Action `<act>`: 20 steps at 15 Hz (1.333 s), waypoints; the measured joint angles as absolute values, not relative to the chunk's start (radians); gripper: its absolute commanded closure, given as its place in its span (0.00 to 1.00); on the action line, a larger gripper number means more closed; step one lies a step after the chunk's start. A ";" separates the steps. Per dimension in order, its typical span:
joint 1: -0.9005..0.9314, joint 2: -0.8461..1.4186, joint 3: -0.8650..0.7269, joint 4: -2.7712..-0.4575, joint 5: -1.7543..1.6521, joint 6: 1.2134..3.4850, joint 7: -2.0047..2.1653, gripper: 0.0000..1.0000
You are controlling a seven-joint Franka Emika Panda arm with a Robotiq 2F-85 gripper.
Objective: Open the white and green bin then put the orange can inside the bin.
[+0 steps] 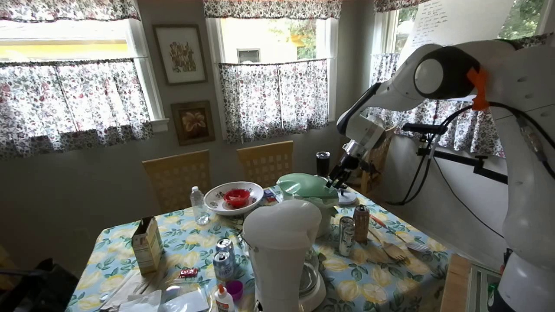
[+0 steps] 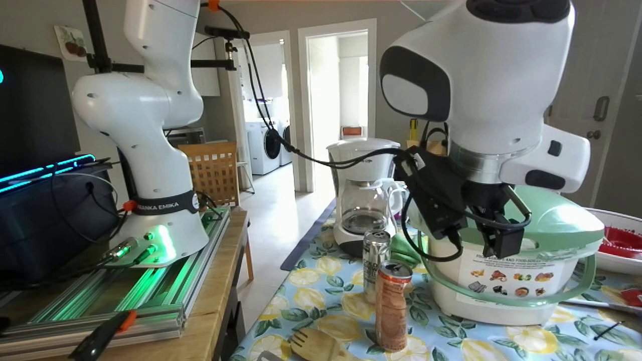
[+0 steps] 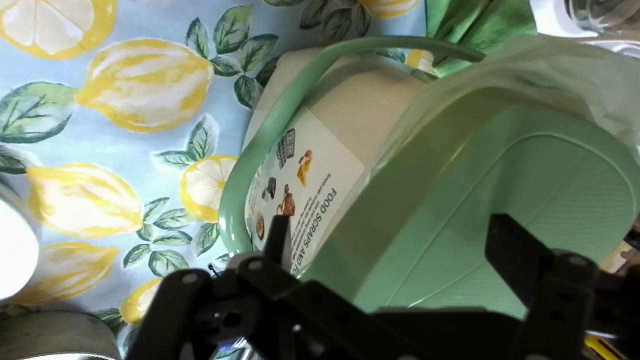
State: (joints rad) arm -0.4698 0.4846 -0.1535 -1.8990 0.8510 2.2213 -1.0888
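Mint-green lid [image 3: 450, 215] looks shut on the bin [image 2: 511, 273], gripper [image 3: 390, 232] spread wide at its edge. Off-centre pinch could slip on that smooth curve or drag the bin, imo. Orange can [image 2: 392, 311] stands nearer and left of it in an exterior view.

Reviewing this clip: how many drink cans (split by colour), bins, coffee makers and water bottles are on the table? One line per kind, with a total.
Orange can: 1
Silver can: 1
Bluish cans: 2
Bin: 1
Coffee maker: 1
Water bottle: 1
Total: 7
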 measured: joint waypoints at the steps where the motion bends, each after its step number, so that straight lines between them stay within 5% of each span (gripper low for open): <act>1: -0.474 0.493 -0.150 -1.892 0.871 2.216 -1.089 0.00; 20: -0.485 0.541 -0.143 -1.850 1.049 2.131 -1.071 0.00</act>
State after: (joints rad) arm -0.4848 0.5406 -0.1433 -1.8495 1.0490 2.1306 -1.0715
